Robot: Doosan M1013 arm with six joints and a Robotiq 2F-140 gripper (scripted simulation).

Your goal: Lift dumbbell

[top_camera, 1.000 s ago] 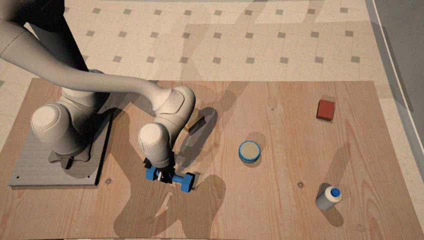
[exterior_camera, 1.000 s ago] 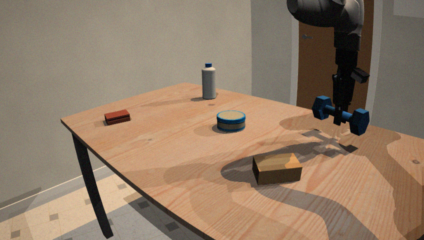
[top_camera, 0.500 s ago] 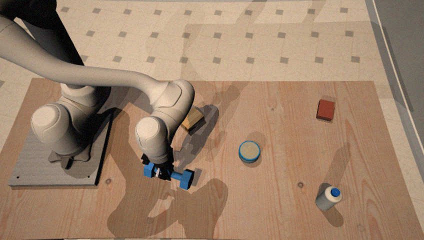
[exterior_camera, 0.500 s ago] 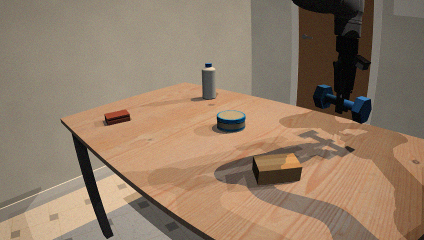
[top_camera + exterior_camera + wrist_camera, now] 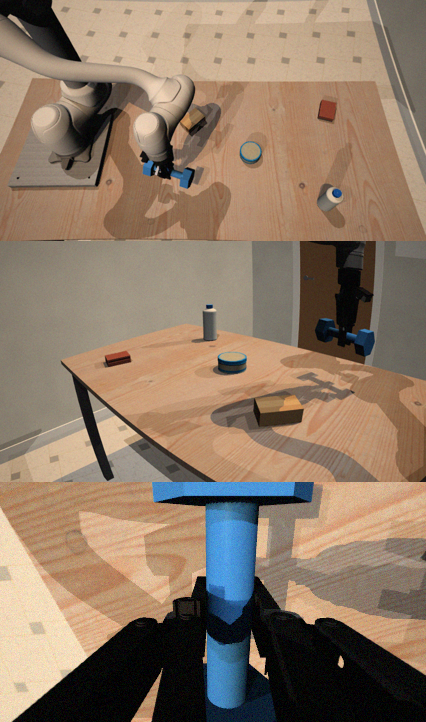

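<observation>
Jaws clamped on handle, dumbbell aloft

You see the black two-finger gripper (image 5: 344, 341) pointing straight down, closed on the bar of the blue hex-ended dumbbell (image 5: 363, 342), held level, well above the wooden table (image 5: 167, 396).

Dumbbell (image 5: 343, 335) above table (image 5: 167, 408); tin (image 5: 232, 362) before bottle (image 5: 209, 323).

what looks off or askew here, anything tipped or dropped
Nothing stands out. The dumbbell hangs well above the table, gripped at mid-bar by the gripper, only slightly slanted. The bottle stands upright; the round tin and both blocks lie flat.
</observation>
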